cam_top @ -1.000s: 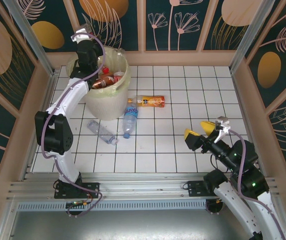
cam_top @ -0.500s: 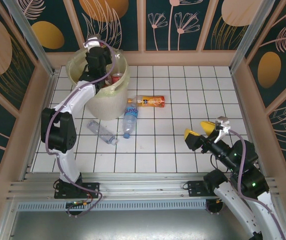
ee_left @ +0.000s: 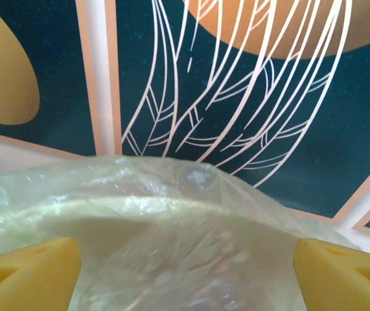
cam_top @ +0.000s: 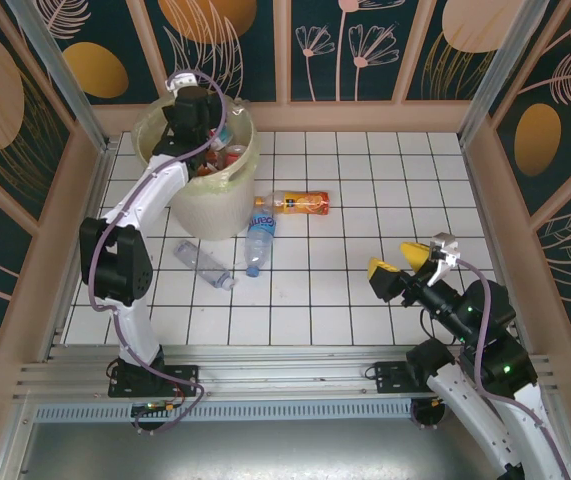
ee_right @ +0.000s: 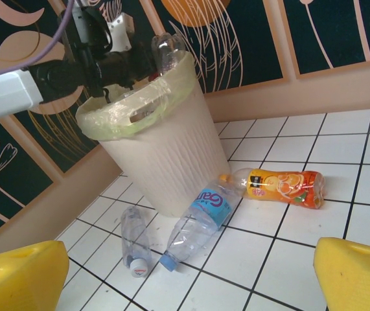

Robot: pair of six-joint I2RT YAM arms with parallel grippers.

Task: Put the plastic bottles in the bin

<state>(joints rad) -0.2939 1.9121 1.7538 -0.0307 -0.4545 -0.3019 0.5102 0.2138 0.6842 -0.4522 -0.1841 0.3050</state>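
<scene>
Your left hand point(cam_top: 197, 105) hangs right over the bin point(cam_top: 212, 210) at the far left corner of the table point(cam_top: 365, 320). On its wrist camera the yellow fingers point(ee_left: 26, 272) stand wide apart, with nothing between them but the bag liner point(ee_left: 172, 214) below. Inside the bin you've got a heap of bottles point(cam_top: 227, 155), red and brown showing. From your right wrist camera, a clear bottle at the rim point(ee_right: 168, 55) pokes up beside that hand; whether it rests on the heap, I cannot tell.

Three more lie on the table. The orange-labelled bottle point(cam_top: 300, 203) is just right of the bin. The blue-labelled bottle point(cam_top: 260, 238) lies just beside the bin's foot. The plain clear bottle point(cam_top: 203, 265) sits a little nearer the near edge. Your right hand point(cam_top: 399, 260) hovers towards the near right corner, fingers spread wide, holding nothing.
</scene>
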